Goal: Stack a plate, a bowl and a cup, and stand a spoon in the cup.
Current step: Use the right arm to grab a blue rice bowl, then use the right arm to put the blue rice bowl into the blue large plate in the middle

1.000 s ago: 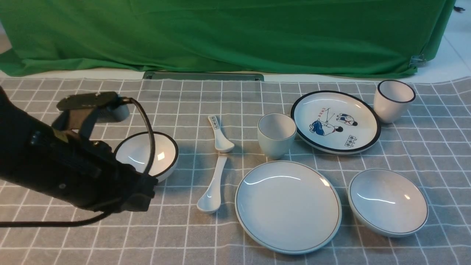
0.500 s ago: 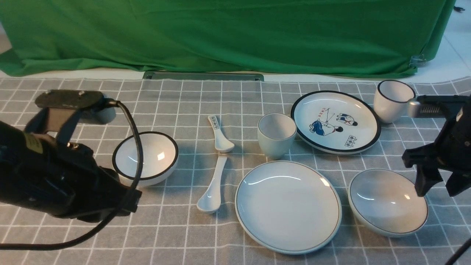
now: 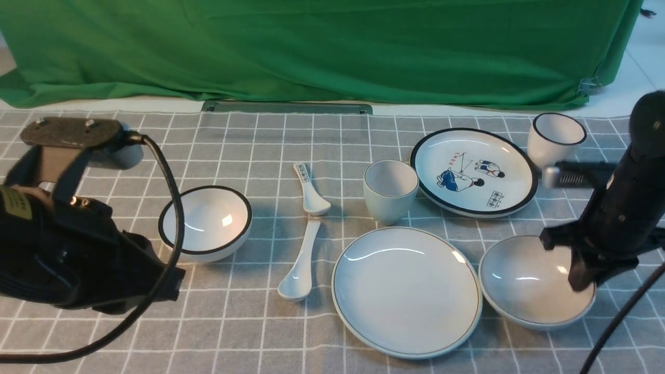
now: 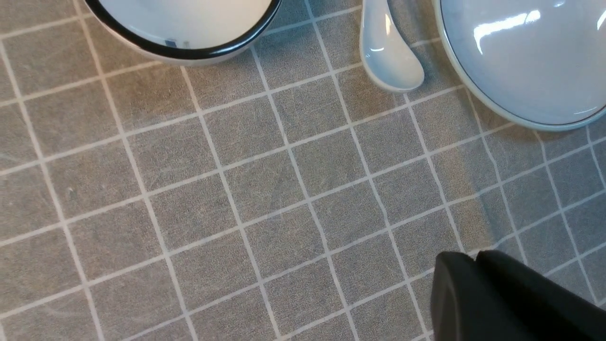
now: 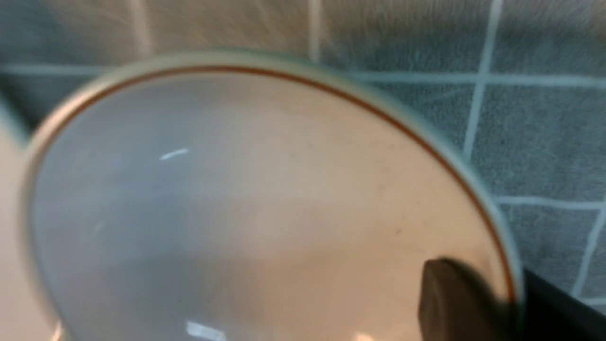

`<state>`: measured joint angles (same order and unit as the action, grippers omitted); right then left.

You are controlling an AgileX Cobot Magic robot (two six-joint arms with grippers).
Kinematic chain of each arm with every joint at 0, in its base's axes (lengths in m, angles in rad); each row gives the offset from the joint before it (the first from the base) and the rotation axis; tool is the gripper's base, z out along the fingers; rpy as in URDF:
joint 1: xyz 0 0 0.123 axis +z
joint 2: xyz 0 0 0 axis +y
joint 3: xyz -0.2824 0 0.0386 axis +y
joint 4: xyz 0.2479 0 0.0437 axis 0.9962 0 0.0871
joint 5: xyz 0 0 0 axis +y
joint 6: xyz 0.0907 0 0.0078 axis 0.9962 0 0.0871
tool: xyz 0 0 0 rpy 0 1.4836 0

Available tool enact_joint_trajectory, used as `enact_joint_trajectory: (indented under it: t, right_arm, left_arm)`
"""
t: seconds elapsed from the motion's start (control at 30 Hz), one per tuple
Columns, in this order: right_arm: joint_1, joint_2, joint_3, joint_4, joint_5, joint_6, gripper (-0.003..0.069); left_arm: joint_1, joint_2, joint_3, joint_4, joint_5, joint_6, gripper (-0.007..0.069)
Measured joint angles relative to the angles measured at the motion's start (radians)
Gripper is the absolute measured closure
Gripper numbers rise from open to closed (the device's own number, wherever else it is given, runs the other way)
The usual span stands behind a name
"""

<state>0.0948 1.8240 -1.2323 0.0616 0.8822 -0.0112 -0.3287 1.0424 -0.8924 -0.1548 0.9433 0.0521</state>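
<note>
Grey cloth point(image 3: 332, 135) holds two plates point(image 3: 406, 291), bowls point(image 3: 205, 218), cups point(image 3: 389, 189), spoons point(image 3: 298, 270); right claw point(image 3: 587, 278) seemingly clamps bowl point(image 3: 524, 291).

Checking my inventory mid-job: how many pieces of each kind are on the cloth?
Plates: 2 (plain plate, cartoon plate)
Bowls: 2 (wide thin-rimmed bowl, black-rimmed bowl)
Cups: 2 (grey-green cup, black-rimmed cup)
Spoons: 2 (plain white spoon, printed-handle spoon)
Total: 8
</note>
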Motion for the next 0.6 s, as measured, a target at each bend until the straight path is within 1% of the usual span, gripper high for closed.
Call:
enact_joint_trajectory:
  t: [0.07, 0.17, 0.23, 0.27, 0.3, 0.33, 0.37, 0.5, 0.6]
  right_arm:
    - [0.005, -0.05, 0.0, 0.029, -0.021, -0.001, 0.0581]
    - [0.028, -0.119, -0.004, 0.124, -0.045, -0.063, 0.0581]
    - [0.08, -0.151, -0.033, 0.231, -0.04, -0.118, 0.0581]
    - [0.103, -0.151, -0.044, 0.254, -0.039, -0.13, 0.0581]
    - [0.108, -0.148, -0.045, 0.257, -0.039, -0.133, 0.0581]
    - [0.127, -0.141, -0.055, 0.267, -0.037, -0.138, 0.0581]
    - [0.165, -0.113, -0.066, 0.278, -0.037, -0.14, 0.0581]
    - [0.231, -0.039, -0.077, 0.279, -0.065, -0.136, 0.0581]
    - [0.268, 0.028, -0.083, 0.283, -0.084, -0.133, 0.0581]
  left_arm:
    - [0.0, 0.0, 0.0, 0.003, 0.0, -0.001, 0.0607]
    - [0.0, 0.0, 0.0, 0.004, -0.004, -0.003, 0.0607]
    - [0.0, 0.0, 0.0, 0.004, -0.018, -0.003, 0.0607]
    - [0.0, 0.0, 0.0, 0.004, -0.024, -0.003, 0.0607]
    - [0.0, 0.0, 0.0, 0.004, -0.025, -0.003, 0.0607]
    - [0.0, 0.0, 0.0, 0.004, -0.029, -0.003, 0.0607]
    - [0.0, 0.0, 0.0, 0.004, -0.035, -0.005, 0.0607]
    - [0.0, 0.0, 0.0, 0.004, -0.04, -0.007, 0.0607]
    - [0.0, 0.0, 0.0, 0.004, -0.041, -0.009, 0.0607]
